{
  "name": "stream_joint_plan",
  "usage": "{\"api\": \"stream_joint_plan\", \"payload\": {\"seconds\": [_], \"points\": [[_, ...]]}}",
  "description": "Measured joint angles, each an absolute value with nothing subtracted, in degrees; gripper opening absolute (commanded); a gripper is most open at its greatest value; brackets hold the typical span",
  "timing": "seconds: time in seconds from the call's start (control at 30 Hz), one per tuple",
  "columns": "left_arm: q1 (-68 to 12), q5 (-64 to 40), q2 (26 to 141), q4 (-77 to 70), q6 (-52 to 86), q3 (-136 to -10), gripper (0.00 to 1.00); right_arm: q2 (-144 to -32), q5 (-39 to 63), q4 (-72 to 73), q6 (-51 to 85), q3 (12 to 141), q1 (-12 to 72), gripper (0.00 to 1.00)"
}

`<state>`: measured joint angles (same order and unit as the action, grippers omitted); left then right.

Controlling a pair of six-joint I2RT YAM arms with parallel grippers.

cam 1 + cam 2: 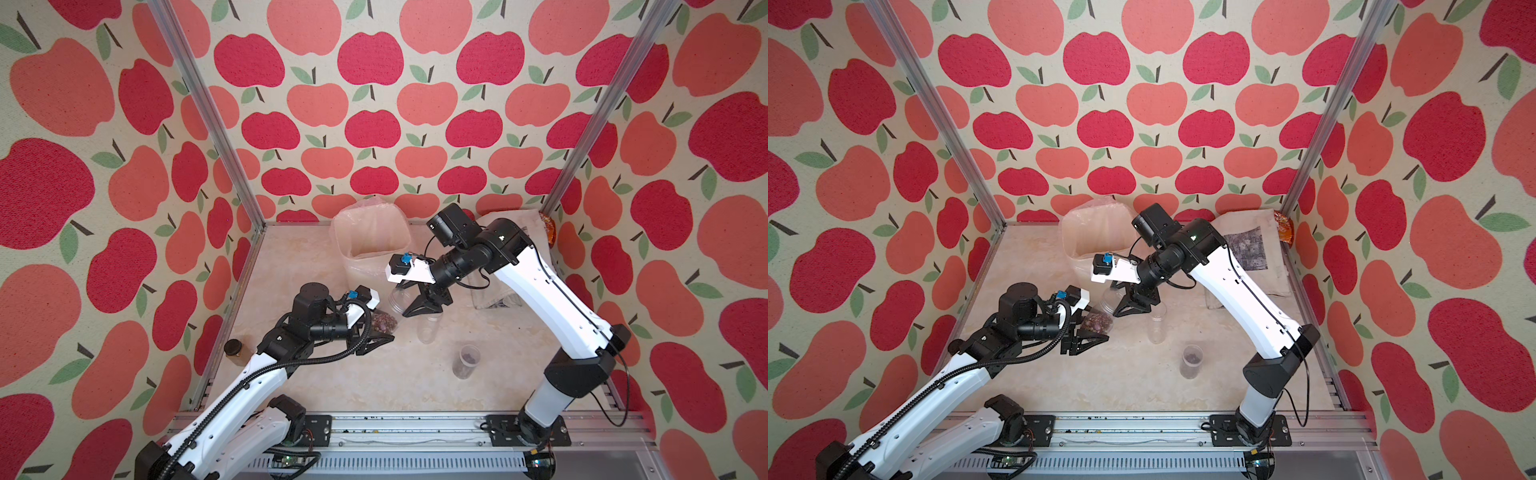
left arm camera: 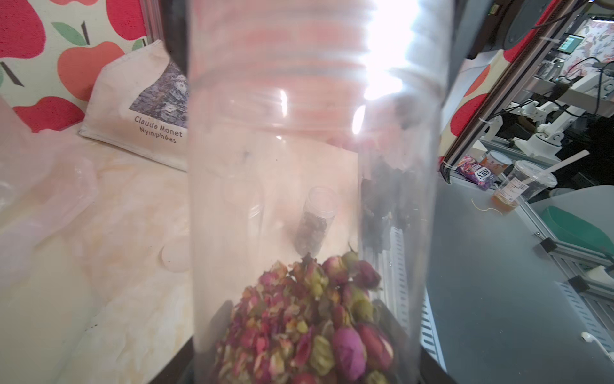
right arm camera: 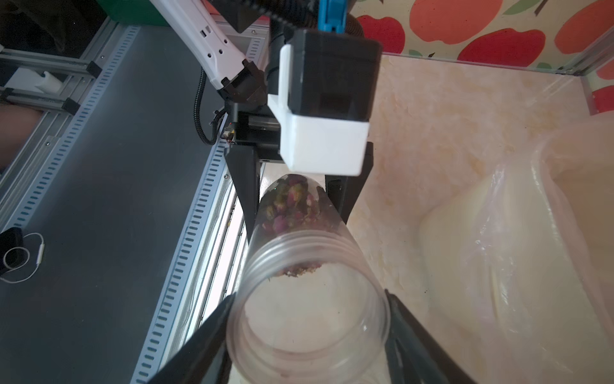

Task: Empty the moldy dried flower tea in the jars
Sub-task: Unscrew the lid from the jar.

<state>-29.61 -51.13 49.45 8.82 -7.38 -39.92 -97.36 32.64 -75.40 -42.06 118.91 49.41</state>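
Your left gripper (image 1: 384, 328) is closed on a clear jar (image 3: 299, 246) and holds it tipped over above the table (image 1: 374, 386). The jar's mouth still has its clear lid on and points toward your right gripper (image 3: 310, 296). Pink and green flower buds (image 2: 315, 316) lie piled at the jar's bottom end, by the left gripper. Your right gripper's two fingers (image 3: 206, 339) stand wide, one on each side of the jar's mouth. You cannot tell if they press on it or are just beside it. The cream bin (image 1: 365, 232) with its plastic bag stands near, behind the jar. A second jar (image 1: 430, 328) stands upright close by. A small jar (image 1: 463, 370) with dark tea bits (image 1: 470, 356) inside stands nearer the arm bases.
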Motion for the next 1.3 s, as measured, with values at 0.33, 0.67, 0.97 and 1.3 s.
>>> {"api": "stream_joint_plan", "payload": {"seconds": [0.33,0.67,0.97,1.3], "points": [[-35.55,-26.17,46.89,6.76,-17.21,-40.56,0.02,-85.80,26.85,-54.57,-6.37,108.47,48.16,0.96],[-43.53,-5.02,47.09,-0.71,-30.98,-40.36,0.02,-86.61,23.64,-54.43,21.93,106.43,45.34,0.96],[-44.31,1.45,47.59,-0.75,-34.48,-39.11,0.02,-86.52,25.65,-52.73,29.06,102.06,45.15,0.87],[-44.58,2.50,47.97,-0.89,-34.70,-39.11,0.01,-86.61,27.66,-52.10,29.71,101.69,46.33,0.82]]}}
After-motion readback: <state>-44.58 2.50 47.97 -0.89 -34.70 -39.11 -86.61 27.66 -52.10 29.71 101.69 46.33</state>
